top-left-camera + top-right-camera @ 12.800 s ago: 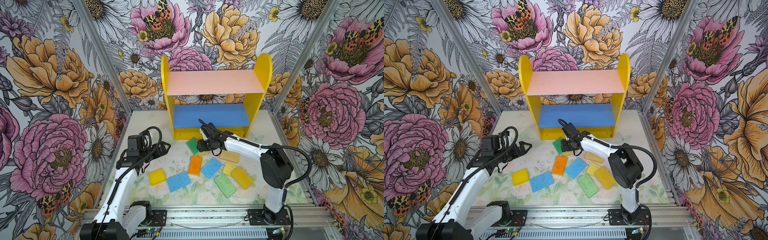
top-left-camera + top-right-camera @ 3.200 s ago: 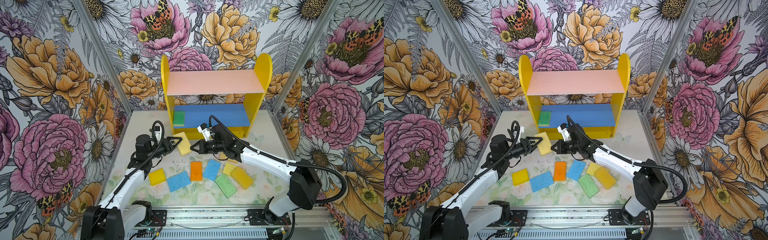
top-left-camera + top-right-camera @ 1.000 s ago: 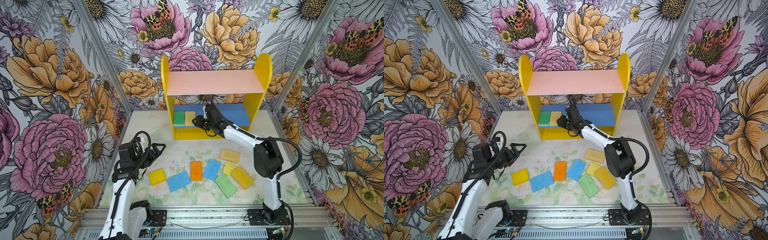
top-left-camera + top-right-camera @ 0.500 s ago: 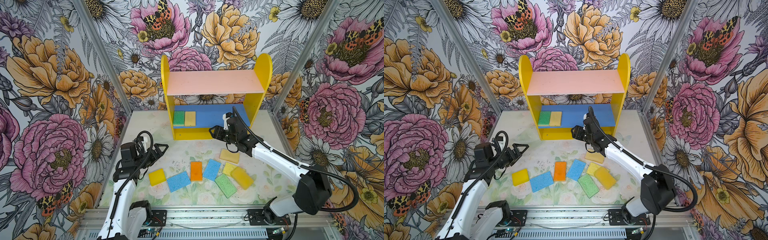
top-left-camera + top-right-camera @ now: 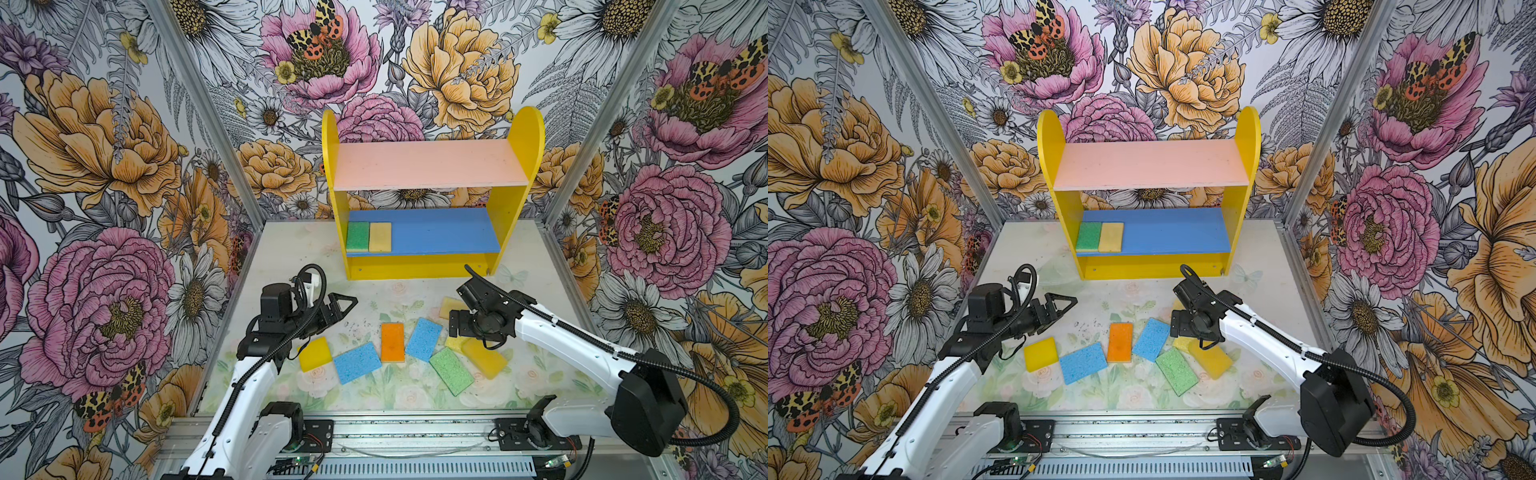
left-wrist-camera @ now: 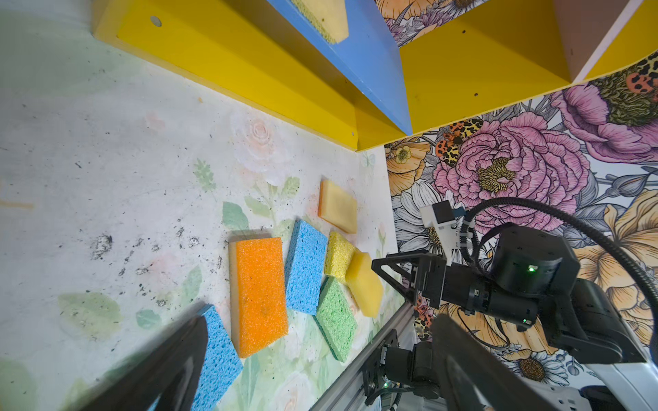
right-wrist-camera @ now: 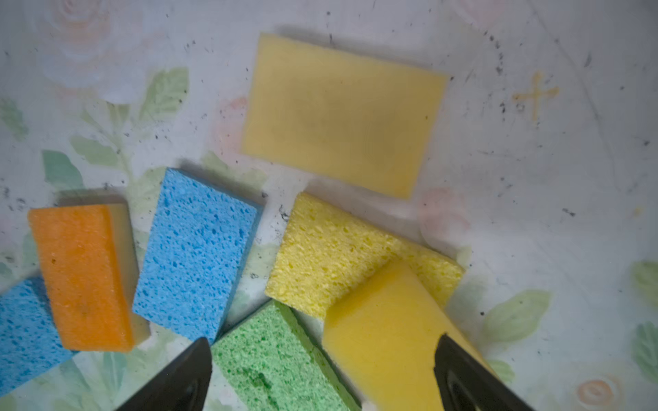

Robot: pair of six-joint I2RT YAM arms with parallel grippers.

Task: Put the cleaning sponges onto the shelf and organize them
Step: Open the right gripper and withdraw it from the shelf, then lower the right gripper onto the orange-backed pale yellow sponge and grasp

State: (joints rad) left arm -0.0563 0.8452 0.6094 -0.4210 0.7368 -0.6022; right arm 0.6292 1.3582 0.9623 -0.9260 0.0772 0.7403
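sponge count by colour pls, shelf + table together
Blue sponges: 2
Green sponges: 2
Orange sponge: 1
Bright yellow sponges: 3
Pale tan-yellow sponges: 2
Total: 10

Shelf: back edge of tabletop.
Blue board: green sponge, tan sponge side by side, left end.
Left tool: jaws apart, empty.

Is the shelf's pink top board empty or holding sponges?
Empty: the pink top board is bare in both top views; green sponge and pale yellow sponge lie on the blue board.
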